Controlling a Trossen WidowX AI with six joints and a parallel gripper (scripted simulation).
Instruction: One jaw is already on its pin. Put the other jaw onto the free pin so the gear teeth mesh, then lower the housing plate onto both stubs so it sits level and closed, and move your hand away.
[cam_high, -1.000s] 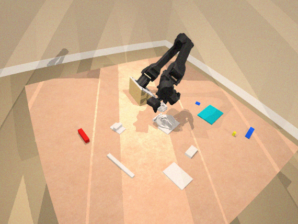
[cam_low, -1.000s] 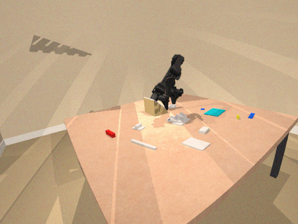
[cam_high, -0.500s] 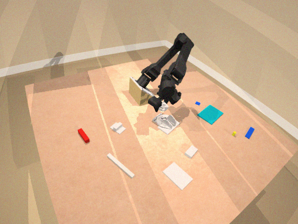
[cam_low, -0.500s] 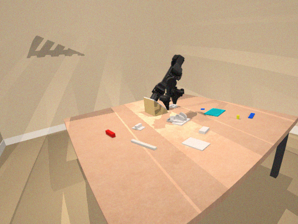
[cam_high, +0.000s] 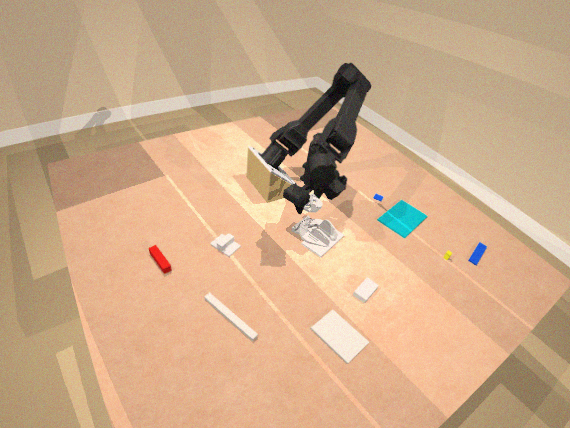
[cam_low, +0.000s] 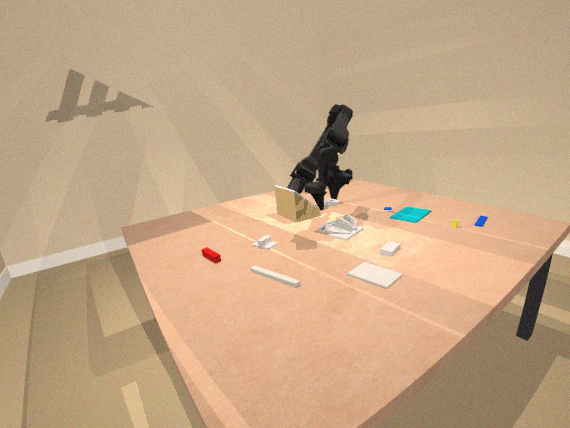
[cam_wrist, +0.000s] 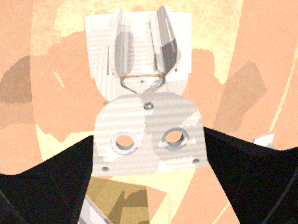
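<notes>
My gripper (cam_high: 316, 201) (cam_low: 328, 202) (cam_wrist: 148, 136) is shut on the white housing plate (cam_high: 313, 204) (cam_low: 331, 202) (cam_wrist: 135, 120), one finger at each side. The plate has a rounded end and two large holes. It is held in the air behind the gear base. The white base (cam_high: 323, 250) (cam_wrist: 184, 30) lies on the table, also seen in the exterior view (cam_low: 350, 234). Two upright curved jaws (cam_wrist: 123, 47) (cam_wrist: 167, 47) stand side by side on it. In the wrist view the plate's rounded end overlaps the base's near end. The gear teeth and stubs cannot be made out.
A tan wedge-shaped block (cam_high: 260, 181) (cam_low: 288, 206) stands close behind the gripper. A small white stepped part (cam_high: 226, 244), a red bar (cam_high: 160, 259), a long white bar (cam_high: 231, 317), a white plate (cam_high: 340, 335), a white block (cam_high: 366, 290) and a teal square (cam_high: 402, 218) lie around.
</notes>
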